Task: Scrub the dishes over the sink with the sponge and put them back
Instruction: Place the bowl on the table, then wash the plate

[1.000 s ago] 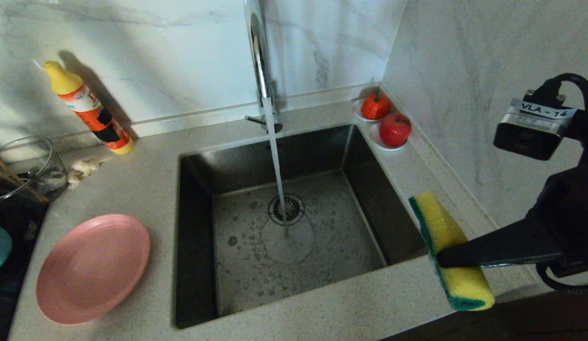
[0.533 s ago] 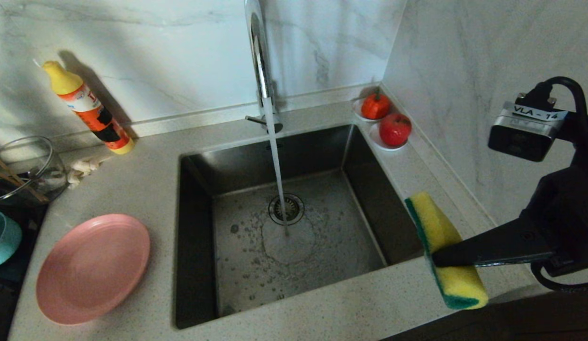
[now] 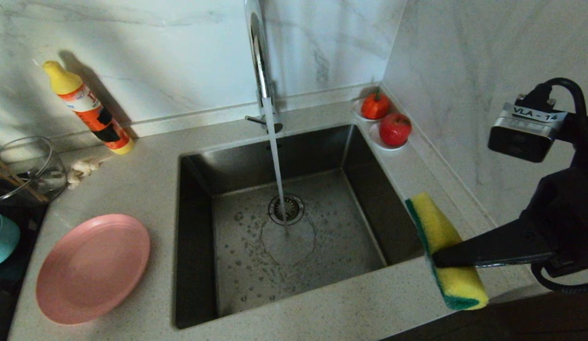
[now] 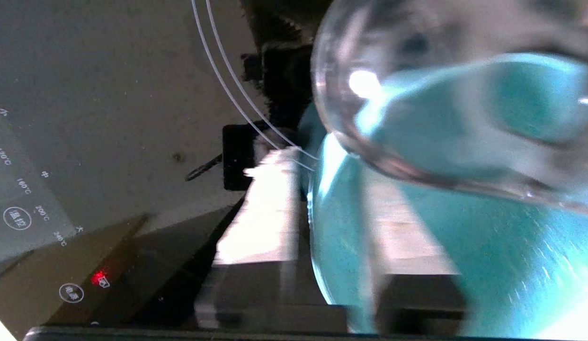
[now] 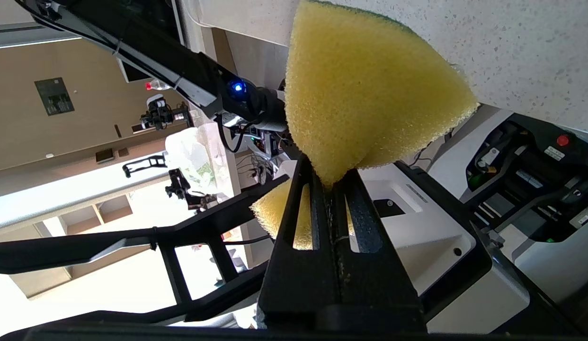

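The teal bowl [image 3: 3, 239] sits at the far left edge of the head view on a dark hob, next to the pink plate [image 3: 93, 267] on the counter. In the left wrist view my left gripper [image 4: 329, 170] straddles the bowl's [image 4: 441, 265] rim, fingers apart, with a dark gap beside the outer finger [image 4: 261, 213]. My right gripper [image 3: 438, 259] is shut on the yellow sponge [image 3: 438, 222] above the counter at the sink's [image 3: 199, 246] right front corner. The sponge [image 5: 365, 85] bulges beyond the right gripper [image 5: 328, 182] in the right wrist view. Wooden sticks [image 3: 10, 180] lean in the glass jug.
Water runs from the chrome tap [image 3: 258, 57] onto the drain strainer [image 3: 286, 208]. A glass jug [image 3: 33, 166] stands behind the bowl. A detergent bottle [image 3: 88, 109] and some garlic are at the back left. Two saucers with red fruit [image 3: 395, 129] stand back right.
The teal bowl shifted slightly into view at the left edge, then held still. The sponge in my right gripper moved a little left and stopped. Water keeps running.
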